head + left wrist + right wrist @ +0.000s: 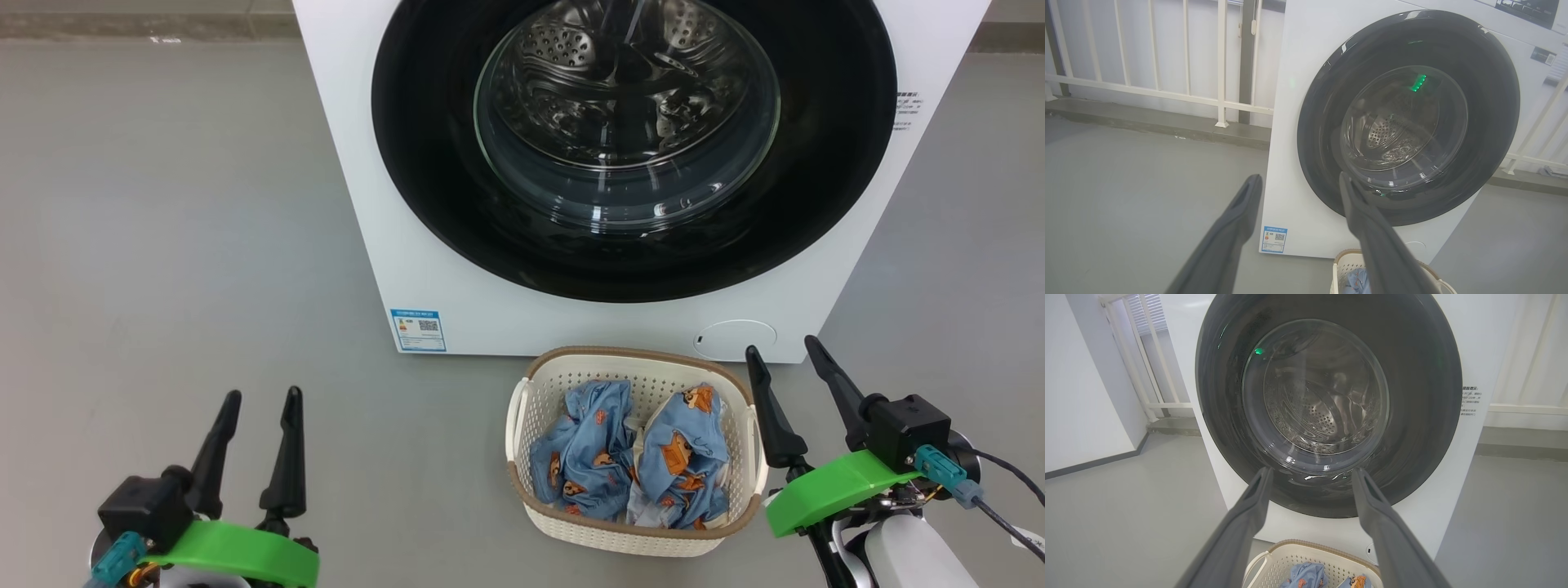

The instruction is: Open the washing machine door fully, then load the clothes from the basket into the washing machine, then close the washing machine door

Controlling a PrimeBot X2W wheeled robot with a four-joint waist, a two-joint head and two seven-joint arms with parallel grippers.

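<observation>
You've got the washing machine (490, 318) at top centre of the head view, standing on a smooth grey floor (163, 245) with a dull sheen. The washing machine door (424, 163) is shut, flush with the white front; the steel drum (604, 82) reads through its glass window (629, 196). A blue-white label sticker (418, 329) sits at the front's lower left, a round service flap (735, 336) at its lower right. The basket (637, 359) is on the floor just below the machine, lower centre of frame, near the front panel. The clothes (588, 449) are both inside it, bunched side by side, blue fabric with orange print. The left gripper (264, 392) is at lower left, fingers spread wide, holding nothing, well apart from the basket. The right gripper (780, 345) is at lower right, also wide and holding nothing, its near finger just beside the basket's right rim; contact can't be told. In the left wrist view, a white railing (1184, 94) on a low grey kerb (1167, 128) runs across the upper left, behind the machine. In the right wrist view, a plain white wall (1081, 396) with a dark skirting closes off the left side.
</observation>
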